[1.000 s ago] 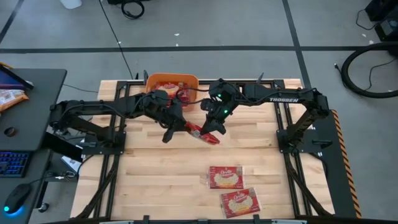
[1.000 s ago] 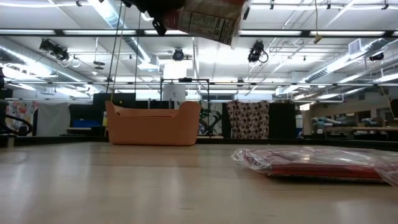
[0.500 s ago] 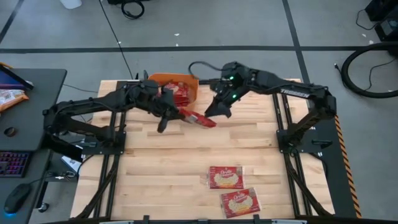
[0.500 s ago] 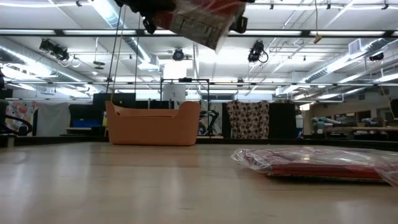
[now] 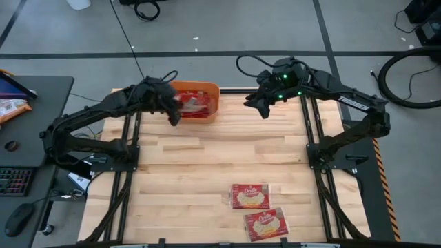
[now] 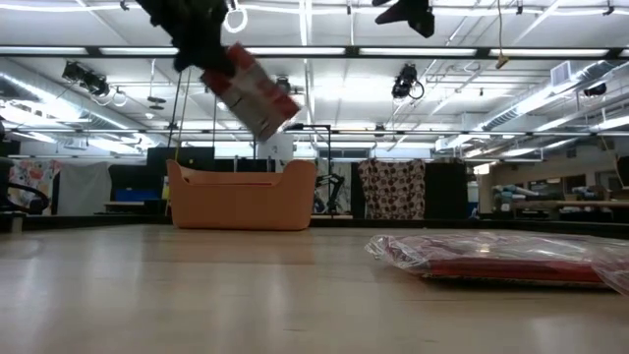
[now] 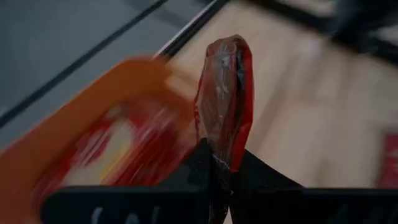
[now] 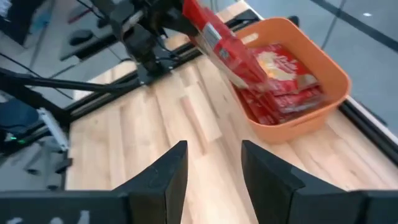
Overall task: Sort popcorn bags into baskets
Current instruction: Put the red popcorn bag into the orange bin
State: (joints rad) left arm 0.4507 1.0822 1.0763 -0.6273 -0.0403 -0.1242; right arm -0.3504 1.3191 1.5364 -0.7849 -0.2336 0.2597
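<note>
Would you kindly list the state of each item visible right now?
Left tool: shut on a popcorn bag, above the basket.
Held popcorn bag: lifted, tilted.
Basket: upright, holding several bags.
Right tool: open, empty.
Two popcorn bags: flat on the table.

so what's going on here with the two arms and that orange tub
The left pincer holds a red popcorn bag by one end over the orange tub, which already has several bags in it. The right pincer is open and empty, off to the tub's side above the table's far edge. Two more popcorn bags lie flat on the table near its front edge, unsorted.
</note>
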